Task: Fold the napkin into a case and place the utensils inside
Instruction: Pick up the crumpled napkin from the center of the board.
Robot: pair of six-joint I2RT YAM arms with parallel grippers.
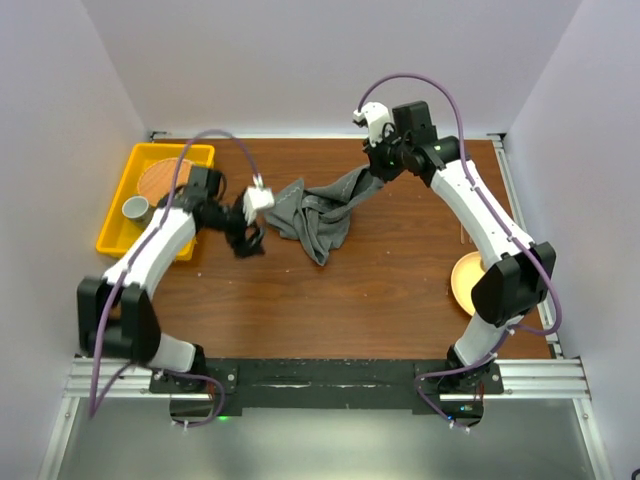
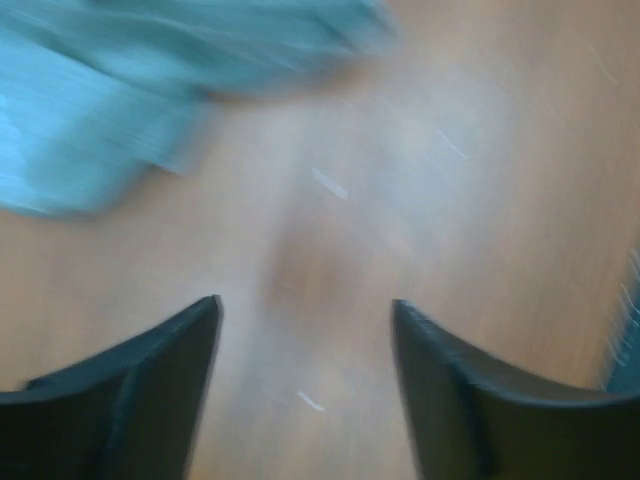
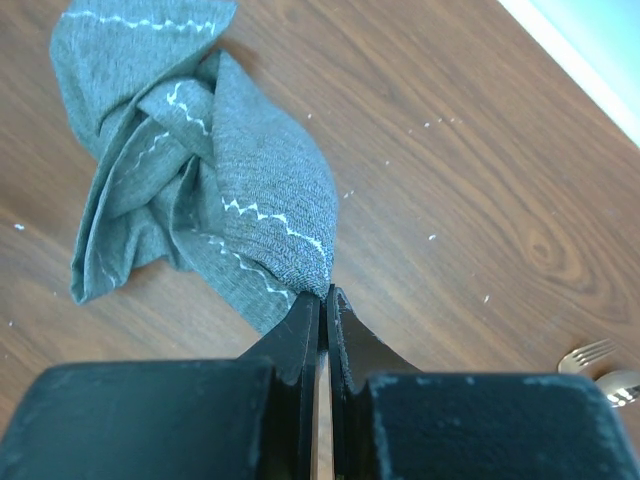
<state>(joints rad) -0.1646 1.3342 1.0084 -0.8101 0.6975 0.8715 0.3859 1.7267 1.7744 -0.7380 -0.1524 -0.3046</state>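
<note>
Right end effector (image 3: 322, 300) clamped shut on an edge of the crumpled napkin (image 3: 190, 180) on the worktop (image 1: 380, 290). Left end effector (image 2: 305, 310) open, empty, beside it. Risk: a single-point pull may drag the twisted cloth unspread.

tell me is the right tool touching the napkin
Touching. The right wrist view shows the right tool clamped shut on the napkin, with no gap.

The top view looks steeply down from above and behind the arm bases over the whole table (image 1: 350, 290). Each wrist view looks closely along its own left end effector (image 2: 305, 303), blurred, or right end effector (image 3: 322, 295), sharp. All three views share the napkin (image 1: 320, 215) lying ahead.
</note>
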